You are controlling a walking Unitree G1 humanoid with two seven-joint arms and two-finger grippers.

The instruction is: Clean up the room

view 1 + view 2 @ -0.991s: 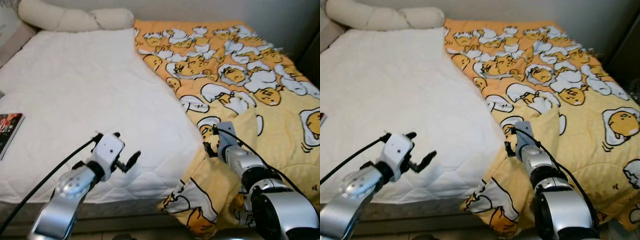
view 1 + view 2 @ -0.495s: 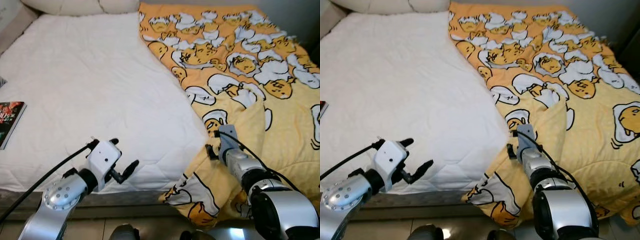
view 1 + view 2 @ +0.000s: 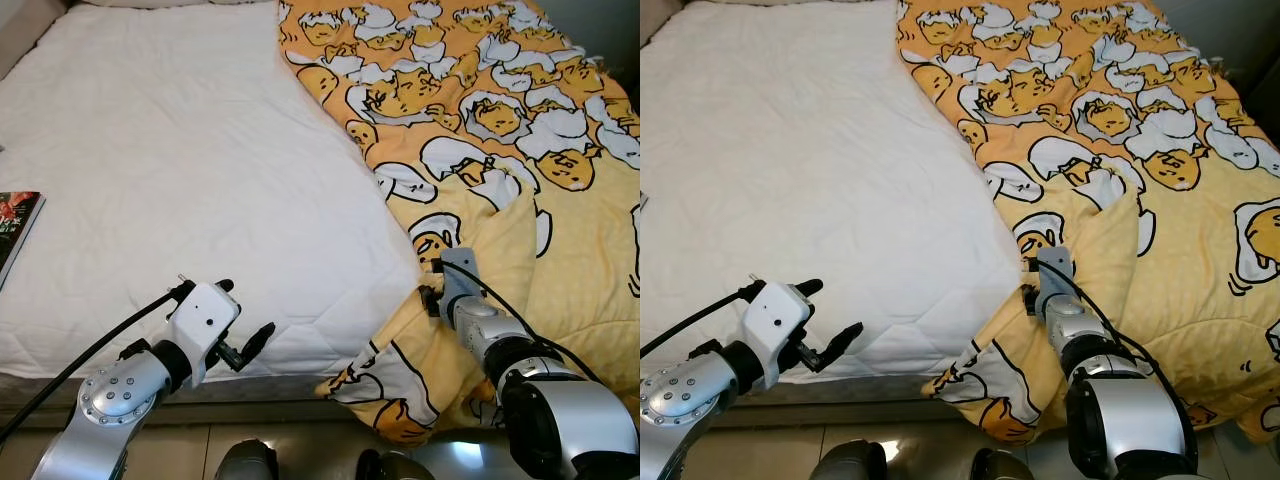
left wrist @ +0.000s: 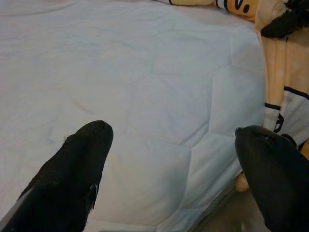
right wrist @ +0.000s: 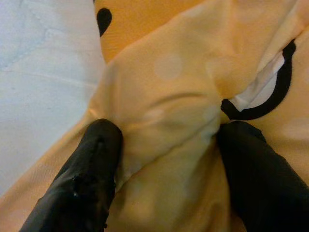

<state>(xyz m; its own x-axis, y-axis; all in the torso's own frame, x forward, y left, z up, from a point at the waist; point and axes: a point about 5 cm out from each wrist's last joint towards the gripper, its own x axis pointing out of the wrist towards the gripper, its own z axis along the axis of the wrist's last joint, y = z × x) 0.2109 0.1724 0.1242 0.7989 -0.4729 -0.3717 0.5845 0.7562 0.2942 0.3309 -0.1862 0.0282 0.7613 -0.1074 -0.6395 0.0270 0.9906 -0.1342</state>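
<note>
A yellow blanket (image 3: 500, 150) printed with egg cartoons covers the right half of the bed, and its near corner hangs folded over the front edge. My right gripper (image 3: 434, 290) is open around a bunched fold of that blanket (image 5: 164, 111) at the seam with the white mattress pad (image 3: 170, 170); black fingers (image 5: 91, 159) stand on both sides of the cloth. My left gripper (image 3: 245, 312) hangs open over the pad's front edge (image 4: 159, 193), holding nothing.
A book (image 3: 14, 228) lies at the far left edge of the bed. The bed's front edge (image 3: 150, 385) runs just below my grippers, with tiled floor (image 3: 300, 455) beneath it. The wide white pad is otherwise bare.
The camera has tipped down and closer, so the pillows have left the picture. The right gripper has come down around the blanket fold. The left gripper sits slightly nearer the bed's front edge.
</note>
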